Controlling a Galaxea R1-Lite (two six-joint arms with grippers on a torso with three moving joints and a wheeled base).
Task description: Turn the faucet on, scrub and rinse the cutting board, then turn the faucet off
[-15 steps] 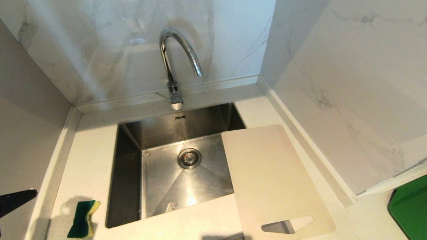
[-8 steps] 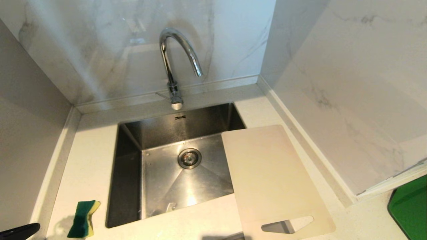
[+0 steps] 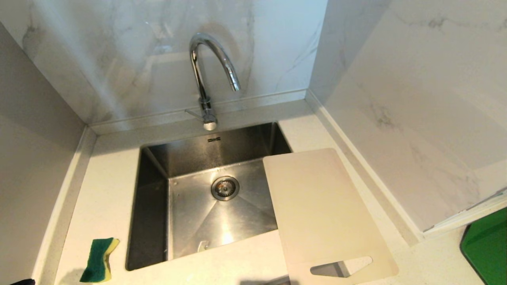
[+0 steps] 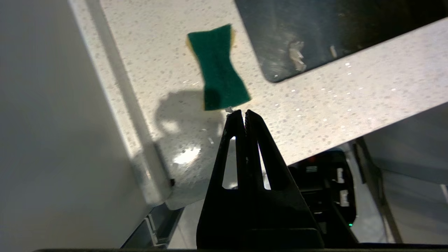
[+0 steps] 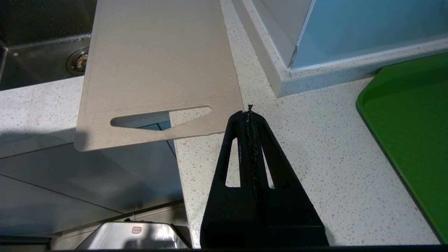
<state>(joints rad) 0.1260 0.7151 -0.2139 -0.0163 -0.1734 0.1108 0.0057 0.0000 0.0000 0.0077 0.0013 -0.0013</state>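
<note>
The chrome faucet [image 3: 206,75] stands behind the sink with its thin lever [image 3: 194,113] pointing left; no water shows. The cream cutting board [image 3: 321,213] lies flat over the sink's right side and the counter, and its handle slot end overhangs the front edge [image 5: 157,59]. My left gripper [image 4: 244,112] is shut and empty, low at the counter's front left corner. It sits just short of a green and yellow sponge [image 4: 218,66], and only its tip [image 3: 23,282] shows in the head view. My right gripper [image 5: 249,113] is shut and empty, hovering by the board's near right corner.
The steel sink [image 3: 154,190] has a drain in the middle. The sponge [image 3: 99,259] lies on the counter left of the sink. A green tray [image 3: 485,249] sits at the far right. Marble walls close in behind and to the right, and a grey wall stands on the left.
The left gripper has sunk toward the bottom left corner of the head view until only its tip shows. Board, sponge and faucet have not moved.
</note>
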